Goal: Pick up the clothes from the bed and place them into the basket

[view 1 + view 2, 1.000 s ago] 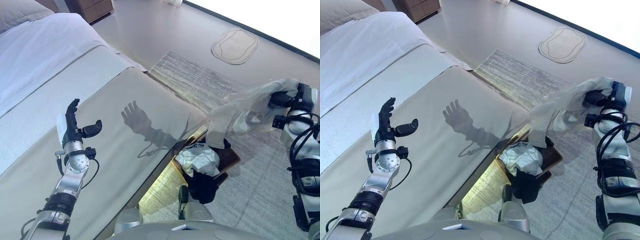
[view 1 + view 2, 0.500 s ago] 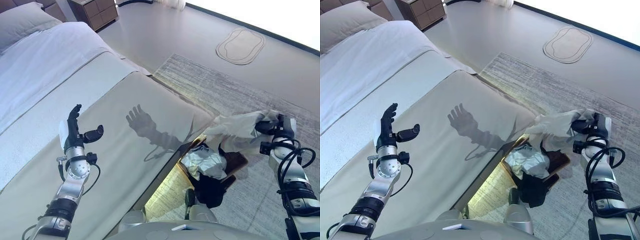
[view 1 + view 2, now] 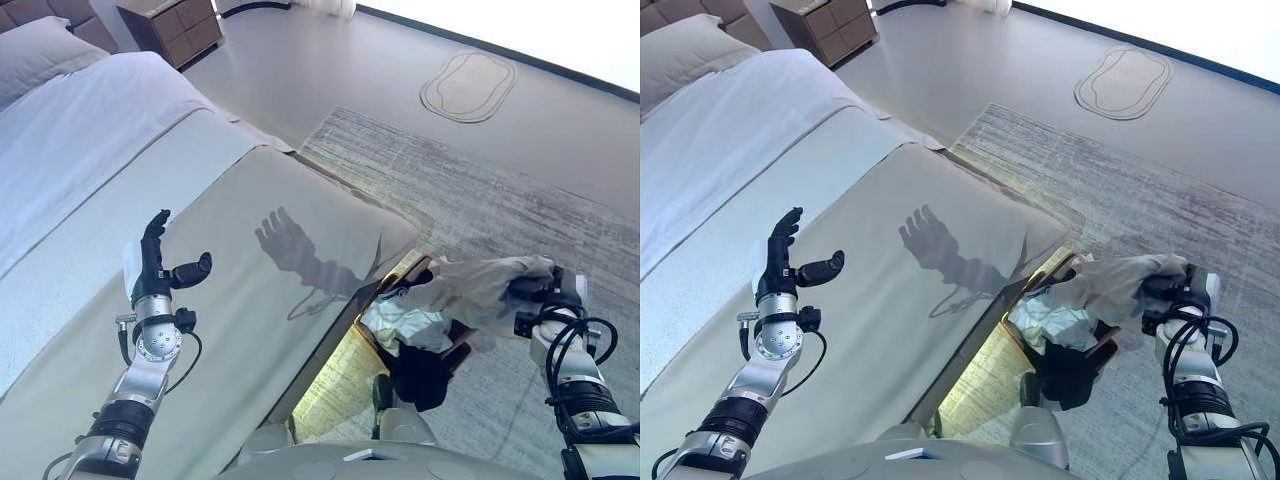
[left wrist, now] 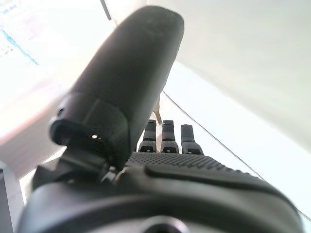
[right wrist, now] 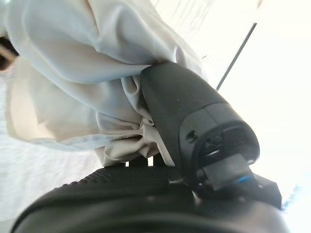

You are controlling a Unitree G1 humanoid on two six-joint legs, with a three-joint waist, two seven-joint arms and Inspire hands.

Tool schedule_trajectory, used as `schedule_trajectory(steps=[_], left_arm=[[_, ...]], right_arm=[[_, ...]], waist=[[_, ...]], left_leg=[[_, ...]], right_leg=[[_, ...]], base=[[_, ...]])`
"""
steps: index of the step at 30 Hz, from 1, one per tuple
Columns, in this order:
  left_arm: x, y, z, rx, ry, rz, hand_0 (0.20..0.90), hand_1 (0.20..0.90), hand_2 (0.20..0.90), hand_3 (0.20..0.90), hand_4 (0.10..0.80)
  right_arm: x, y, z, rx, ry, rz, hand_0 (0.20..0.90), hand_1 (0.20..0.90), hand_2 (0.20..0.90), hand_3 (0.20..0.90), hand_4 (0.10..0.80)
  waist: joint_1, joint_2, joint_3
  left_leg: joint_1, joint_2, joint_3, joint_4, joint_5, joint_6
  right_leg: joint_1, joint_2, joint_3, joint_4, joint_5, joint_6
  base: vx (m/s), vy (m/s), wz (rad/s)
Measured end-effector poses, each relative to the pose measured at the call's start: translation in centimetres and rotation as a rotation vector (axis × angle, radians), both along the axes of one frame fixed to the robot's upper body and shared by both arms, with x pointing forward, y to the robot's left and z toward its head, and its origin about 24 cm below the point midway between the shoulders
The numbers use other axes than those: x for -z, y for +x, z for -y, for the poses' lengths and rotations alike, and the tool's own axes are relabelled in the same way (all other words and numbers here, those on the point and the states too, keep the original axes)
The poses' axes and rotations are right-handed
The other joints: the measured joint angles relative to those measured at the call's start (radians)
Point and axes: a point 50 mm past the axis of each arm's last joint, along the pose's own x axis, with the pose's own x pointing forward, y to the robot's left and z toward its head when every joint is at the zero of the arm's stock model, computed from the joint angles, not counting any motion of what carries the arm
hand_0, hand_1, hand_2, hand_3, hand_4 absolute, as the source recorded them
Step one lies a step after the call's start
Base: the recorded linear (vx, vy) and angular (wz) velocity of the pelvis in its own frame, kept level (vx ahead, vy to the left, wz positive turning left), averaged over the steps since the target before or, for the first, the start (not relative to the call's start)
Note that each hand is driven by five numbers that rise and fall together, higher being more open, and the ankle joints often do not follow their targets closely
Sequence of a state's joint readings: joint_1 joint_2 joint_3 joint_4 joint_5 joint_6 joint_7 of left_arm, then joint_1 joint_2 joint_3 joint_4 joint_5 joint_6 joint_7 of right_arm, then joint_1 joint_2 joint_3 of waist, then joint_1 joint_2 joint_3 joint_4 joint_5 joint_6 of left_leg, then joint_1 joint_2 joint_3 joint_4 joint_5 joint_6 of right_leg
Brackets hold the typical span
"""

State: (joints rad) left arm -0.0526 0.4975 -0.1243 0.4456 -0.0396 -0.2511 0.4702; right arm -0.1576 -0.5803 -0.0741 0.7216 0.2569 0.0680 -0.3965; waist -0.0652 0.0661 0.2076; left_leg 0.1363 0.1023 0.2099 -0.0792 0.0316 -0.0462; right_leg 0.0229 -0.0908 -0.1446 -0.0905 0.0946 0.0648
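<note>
My right hand (image 3: 1172, 290) is shut on a pale grey garment (image 3: 478, 287), which drapes leftward over the dark basket (image 3: 452, 345) on the rug at the foot of the bed. In the right wrist view the thumb pinches bunched cloth (image 5: 87, 87). The basket holds a white garment (image 3: 393, 318) and a black one (image 3: 418, 372). Above the beige bed cover (image 3: 280, 260), my left hand (image 3: 156, 268) is raised with straight fingers and holds nothing. No clothes show on the bed.
A grey striped rug (image 3: 480, 200) lies under the basket. An oval floor mat (image 3: 468, 86) is at the far right. A wooden nightstand (image 3: 170, 28) stands by the bed head, with a pillow (image 3: 40, 52) and white sheet (image 3: 80, 130) further up.
My right hand has come down and toward me with the pale garment, from well above the basket to just over its rim. The left hand has stayed raised over the bed; the camera shifted slightly.
</note>
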Motion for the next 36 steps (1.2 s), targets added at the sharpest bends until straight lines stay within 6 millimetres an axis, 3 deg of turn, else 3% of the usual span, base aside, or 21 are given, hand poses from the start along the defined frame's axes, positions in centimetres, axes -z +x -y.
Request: schedule_trajectory(steps=[8, 16, 17, 18, 30, 36], left_arm=[[0.2, 0.1, 0.5, 0.070, 0.013, -0.033, 0.900, 0.900, 0.900, 0.900, 0.800], [0.3, 0.5, 1.3, 0.122, 0.014, -0.047, 0.900, 0.900, 0.900, 0.900, 0.800], [0.2, 0.6, 1.5, 0.131, 0.014, -0.046, 0.900, 0.900, 0.900, 0.900, 0.800], [0.2, 0.7, 1.6, 0.134, 0.014, -0.041, 0.900, 0.900, 0.900, 0.900, 0.800], [0.3, 0.7, 2.0, 0.159, 0.015, -0.045, 0.900, 0.900, 0.900, 0.900, 0.800], [0.4, 0.7, 2.3, 0.172, 0.014, -0.052, 0.900, 0.900, 0.900, 0.900, 0.800]], right_arm=[[0.5, -1.3, 1.9, 0.037, 0.006, -0.062, 0.300, 0.300, 0.300, 0.200, 0.100], [1.2, -2.1, 2.8, -0.150, -0.109, -0.266, 0.300, 0.300, 0.300, 0.200, 0.100], [1.3, -2.1, 2.7, -0.153, -0.112, -0.271, 0.396, 0.396, 0.396, 0.313, 0.213], [1.3, -2.0, 2.7, -0.157, -0.116, -0.272, 0.900, 0.900, 0.900, 0.900, 0.800], [0.5, -0.9, 2.4, -0.200, -0.168, -0.232, 0.900, 0.900, 0.900, 0.900, 0.800], [0.0, -0.3, 2.1, -0.219, -0.182, -0.197, 0.900, 0.900, 0.900, 0.900, 0.800]], waist=[[-0.015, 0.047, 0.001], [-0.007, 0.077, 0.005], [-0.005, 0.079, 0.006], [-0.005, 0.081, 0.006], [0.008, 0.113, 0.024], [0.010, 0.107, 0.029]], left_leg=[[-0.013, 0.002, 0.005, 0.000, 0.000, 0.000], [-0.015, 0.003, 0.004, 0.001, 0.000, 0.000], [-0.017, 0.003, 0.004, 0.001, 0.000, 0.000], [-0.021, 0.002, 0.003, 0.001, 0.000, 0.000], [-0.035, 0.002, 0.000, 0.001, 0.001, -0.001], [-0.035, 0.002, -0.001, 0.001, 0.002, -0.002]], right_leg=[[-0.016, -0.002, 0.000, -0.001, 0.000, 0.000], [-0.018, -0.001, -0.001, -0.001, 0.000, 0.001], [-0.019, -0.001, -0.002, -0.001, 0.000, 0.001], [-0.022, -0.002, -0.003, -0.001, 0.000, 0.001], [-0.034, -0.004, -0.006, -0.001, 0.000, 0.001], [-0.033, -0.003, -0.008, -0.001, 0.000, 0.001]], base=[[-0.037, 0.020, -0.01], [0.000, 0.000, 0.00], [0.000, 0.000, 0.00], [0.000, 0.000, 0.00], [0.000, 0.002, 0.00], [0.000, 0.000, 0.00]])
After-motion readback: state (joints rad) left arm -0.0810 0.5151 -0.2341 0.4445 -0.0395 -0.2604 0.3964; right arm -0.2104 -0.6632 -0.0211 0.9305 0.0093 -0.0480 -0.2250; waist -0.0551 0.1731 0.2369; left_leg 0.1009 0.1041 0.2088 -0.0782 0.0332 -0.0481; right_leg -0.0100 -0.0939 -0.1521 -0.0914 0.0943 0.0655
